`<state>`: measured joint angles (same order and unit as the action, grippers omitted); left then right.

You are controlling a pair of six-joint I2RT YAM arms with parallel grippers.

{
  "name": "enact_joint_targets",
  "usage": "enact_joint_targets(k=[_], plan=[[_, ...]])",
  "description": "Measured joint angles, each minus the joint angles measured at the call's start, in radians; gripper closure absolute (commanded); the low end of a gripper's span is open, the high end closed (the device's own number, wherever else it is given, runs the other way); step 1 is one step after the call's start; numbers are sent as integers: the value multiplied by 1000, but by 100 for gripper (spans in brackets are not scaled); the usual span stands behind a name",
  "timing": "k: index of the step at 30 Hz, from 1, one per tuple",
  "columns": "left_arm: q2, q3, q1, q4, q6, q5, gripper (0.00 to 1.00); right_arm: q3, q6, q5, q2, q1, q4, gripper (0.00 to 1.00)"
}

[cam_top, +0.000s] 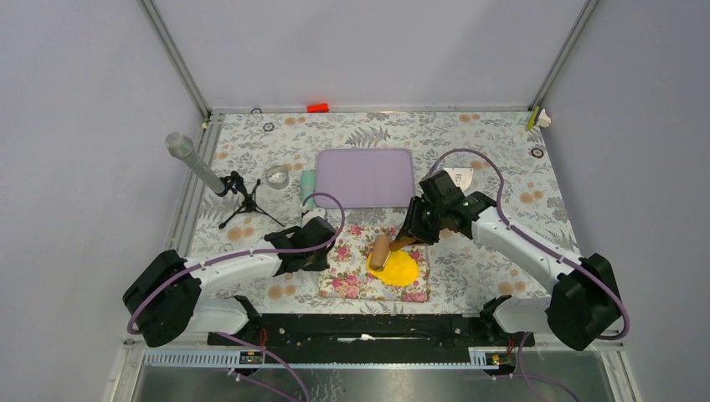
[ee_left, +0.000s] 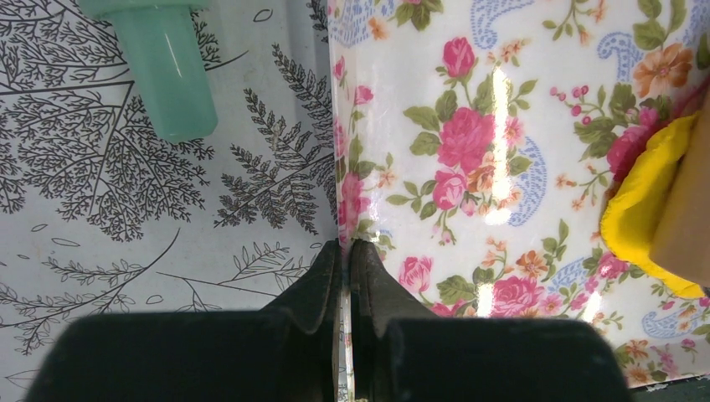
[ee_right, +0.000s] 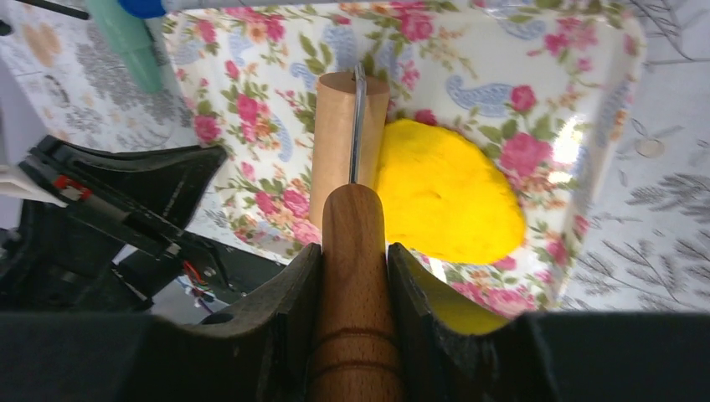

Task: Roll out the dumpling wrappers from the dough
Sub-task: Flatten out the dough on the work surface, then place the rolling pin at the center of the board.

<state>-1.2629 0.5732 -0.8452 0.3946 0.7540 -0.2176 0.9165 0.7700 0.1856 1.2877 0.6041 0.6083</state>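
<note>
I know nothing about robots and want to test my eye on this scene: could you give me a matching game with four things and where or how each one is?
Things:
1. dough
2. left claw
3. right claw
4. purple board

Descriptions:
A. shut on the wooden roller by its handle
B. shut, at the left edge of the floral mat
C. yellow, flattened, lying on the floral mat
D. beyond the floral mat, farther from the arms

Pairs: 1-C, 2-B, 3-A, 4-D
</note>
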Motion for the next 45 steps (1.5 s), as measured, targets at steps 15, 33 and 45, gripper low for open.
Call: enact_joint_targets(k=[15,33,45], plan=[[0,0,-1,-15,-2,8,100,71,34,89,122,6,-84,100],[35,70,-2,79,-40,-10,38,191,-147,-208,-254,-606,187,100],[202,186,13,202,-77,-20,12,-205,-79,-192,-317,-932,-185,100]])
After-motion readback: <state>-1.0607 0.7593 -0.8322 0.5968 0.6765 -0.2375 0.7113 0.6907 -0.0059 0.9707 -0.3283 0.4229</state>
